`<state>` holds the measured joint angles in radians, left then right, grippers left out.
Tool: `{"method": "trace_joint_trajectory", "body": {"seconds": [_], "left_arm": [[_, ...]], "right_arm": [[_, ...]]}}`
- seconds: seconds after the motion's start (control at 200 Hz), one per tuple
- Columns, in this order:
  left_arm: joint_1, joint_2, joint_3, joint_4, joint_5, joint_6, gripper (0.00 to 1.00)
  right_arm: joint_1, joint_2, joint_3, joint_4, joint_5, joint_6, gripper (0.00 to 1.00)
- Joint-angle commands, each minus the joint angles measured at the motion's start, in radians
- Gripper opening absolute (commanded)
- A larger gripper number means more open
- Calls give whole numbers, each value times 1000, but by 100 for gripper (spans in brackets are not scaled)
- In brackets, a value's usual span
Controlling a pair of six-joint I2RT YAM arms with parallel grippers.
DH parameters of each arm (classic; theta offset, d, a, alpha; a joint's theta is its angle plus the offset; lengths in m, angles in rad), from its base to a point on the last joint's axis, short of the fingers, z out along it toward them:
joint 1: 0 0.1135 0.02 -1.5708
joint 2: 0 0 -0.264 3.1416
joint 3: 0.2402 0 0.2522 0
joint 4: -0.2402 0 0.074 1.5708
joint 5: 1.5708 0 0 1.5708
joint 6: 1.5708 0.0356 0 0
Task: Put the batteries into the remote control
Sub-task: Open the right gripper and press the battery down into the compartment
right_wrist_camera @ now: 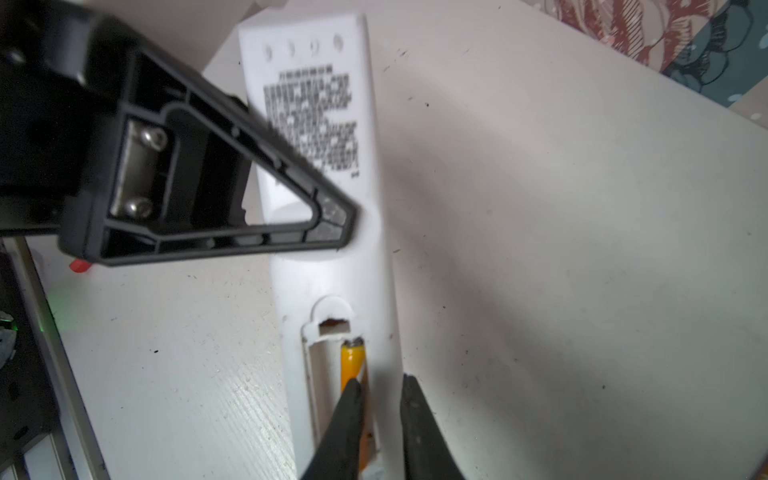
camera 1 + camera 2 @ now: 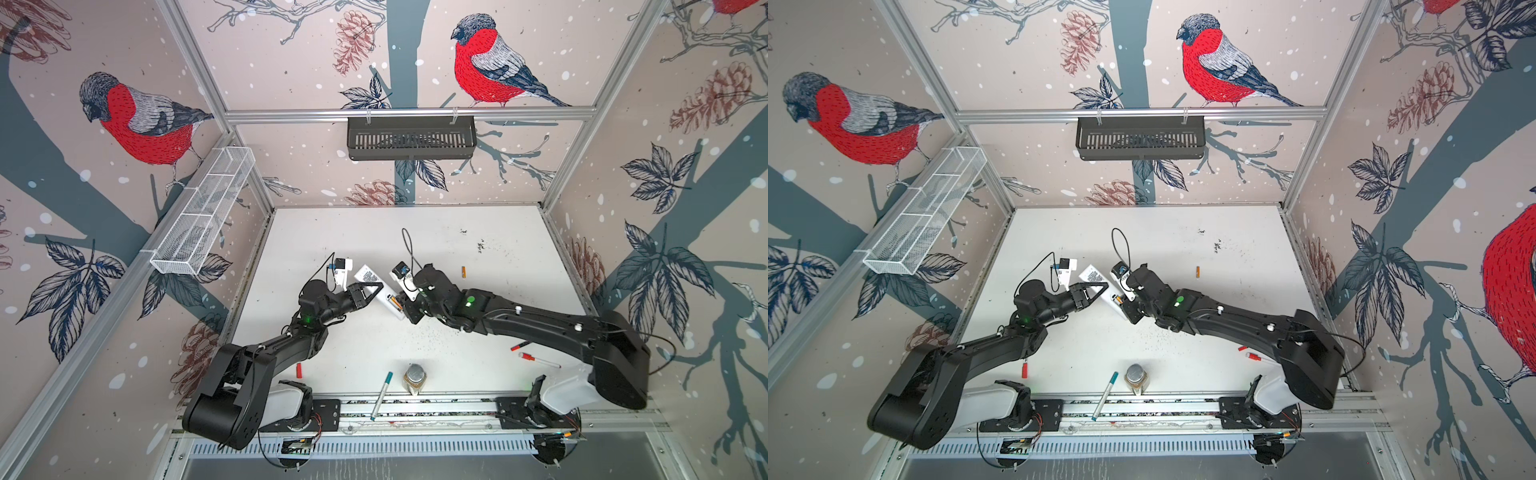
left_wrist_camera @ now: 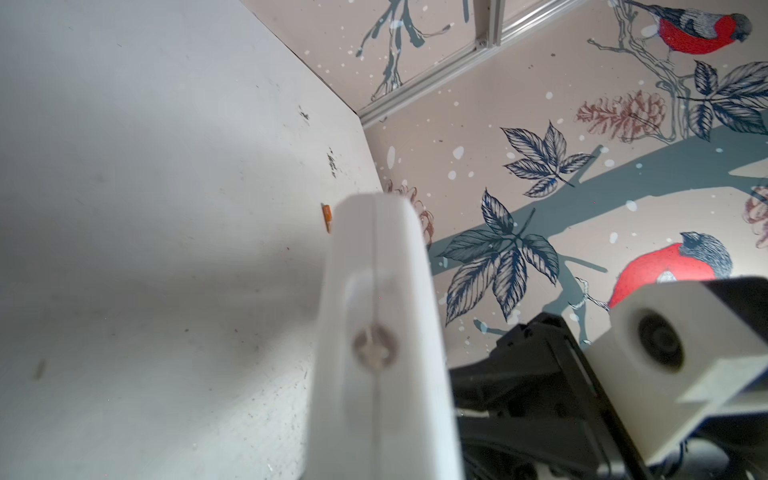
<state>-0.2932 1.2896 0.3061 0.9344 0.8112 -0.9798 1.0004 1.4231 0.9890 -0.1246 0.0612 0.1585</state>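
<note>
Closest in, right gripper (image 1: 382, 379) parted, gripping nothing, poised over seated battery (image 1: 352, 361) in remote control (image 1: 328, 282), clamped mid-body by left gripper (image 2: 376, 289). Vacant slot (image 1: 322, 374) alongside. Second battery (image 2: 463, 272) well outward of right gripper, far from left, seemingly skewed against bay's axis.

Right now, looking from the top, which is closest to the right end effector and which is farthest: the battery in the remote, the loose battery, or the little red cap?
From the right end effector, in a top view:
1. The battery in the bay of the remote control, right at the fingertips.
2. The loose battery, farther back on the right.
3. The red cap, far off at the front left.
</note>
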Motion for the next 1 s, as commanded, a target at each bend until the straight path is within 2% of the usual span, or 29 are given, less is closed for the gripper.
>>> {"method": "trace_joint_trajectory", "body": {"seconds": [0.0, 0.14, 0.26, 0.455, 0.765, 0.996], "left_arm": [[-26, 12, 11, 104, 74, 12, 0], [-96, 31, 42, 73, 89, 71, 0], [-126, 25, 45, 70, 87, 99, 0], [-148, -5, 49, 43, 77, 136, 0], [-163, -28, 49, 86, 98, 118, 0], [-166, -40, 45, 84, 99, 121, 0]], "right_arm": [[-23, -95, -52, 22, -75, 4, 39], [-73, -223, -109, -13, -183, 0, 66], [-79, -289, -142, -58, -220, -16, 78], [-83, -349, -214, -61, -266, -9, 77], [-84, -321, -248, -5, -333, 18, 72], [-84, -269, -240, -2, -331, 19, 62]]}}
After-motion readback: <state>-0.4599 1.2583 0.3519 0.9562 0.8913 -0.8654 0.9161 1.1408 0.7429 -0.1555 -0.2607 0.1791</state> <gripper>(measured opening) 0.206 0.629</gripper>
